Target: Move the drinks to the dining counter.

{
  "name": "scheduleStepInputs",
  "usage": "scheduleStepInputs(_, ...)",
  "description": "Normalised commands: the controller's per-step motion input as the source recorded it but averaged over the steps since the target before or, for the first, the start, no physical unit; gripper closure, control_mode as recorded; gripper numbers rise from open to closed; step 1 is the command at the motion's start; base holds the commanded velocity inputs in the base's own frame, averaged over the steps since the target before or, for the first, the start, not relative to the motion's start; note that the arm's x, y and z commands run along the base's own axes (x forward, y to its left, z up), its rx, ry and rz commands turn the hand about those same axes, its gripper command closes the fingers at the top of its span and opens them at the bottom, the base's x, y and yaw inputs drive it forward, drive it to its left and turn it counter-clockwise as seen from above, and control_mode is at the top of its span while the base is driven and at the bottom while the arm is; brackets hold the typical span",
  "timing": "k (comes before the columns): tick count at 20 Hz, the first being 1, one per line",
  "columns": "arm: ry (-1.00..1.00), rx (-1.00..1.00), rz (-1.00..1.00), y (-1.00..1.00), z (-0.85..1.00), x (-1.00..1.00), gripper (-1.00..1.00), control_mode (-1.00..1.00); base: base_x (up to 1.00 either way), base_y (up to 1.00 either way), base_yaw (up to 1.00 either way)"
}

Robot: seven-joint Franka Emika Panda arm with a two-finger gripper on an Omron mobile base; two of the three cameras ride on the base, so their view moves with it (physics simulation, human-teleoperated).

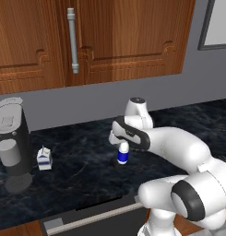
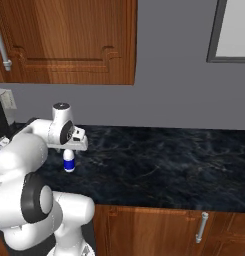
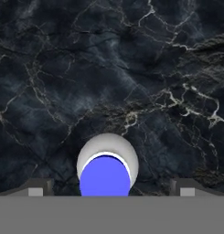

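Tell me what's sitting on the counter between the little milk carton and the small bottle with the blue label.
Nothing: between the carton and the bottle the left base view shows only bare black marble counter.

On the counter (image 1: pixel 86 161), the carton (image 1: pixel 44 158) stands between the coffee machine (image 1: pixel 12 143) at left and the bottle (image 1: pixel 122 154) at right.

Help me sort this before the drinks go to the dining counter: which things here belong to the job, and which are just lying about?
Part of the job:
- small white bottle with blue label, directly under the open claw
- small white-and-blue carton, standing on the black counter

Just lying about:
- coffee machine
- wooden wall cupboards
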Motion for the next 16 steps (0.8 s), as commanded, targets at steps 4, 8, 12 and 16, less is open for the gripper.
scheduleStepInputs(4, 0.00, 0.00, 0.00, 0.02, -0.04, 0.05, -1.00, -1.00, 0.00, 0.00, 0.00)
scheduleStepInputs(8, 0.00, 0.00, 0.00, 0.01, -0.03, 0.02, -1.00, -1.00, 0.00, 0.00, 0.00)
scheduleStepInputs(12, 0.00, 0.00, 0.00, 0.01, -0.11, 0.03, -1.00, -1.00, 0.00, 0.00, 0.00)
scheduleStepInputs(16, 0.00, 0.00, 0.00, 0.00, -0.06, 0.00, -1.00, -1.00, 0.00, 0.00, 0.00)
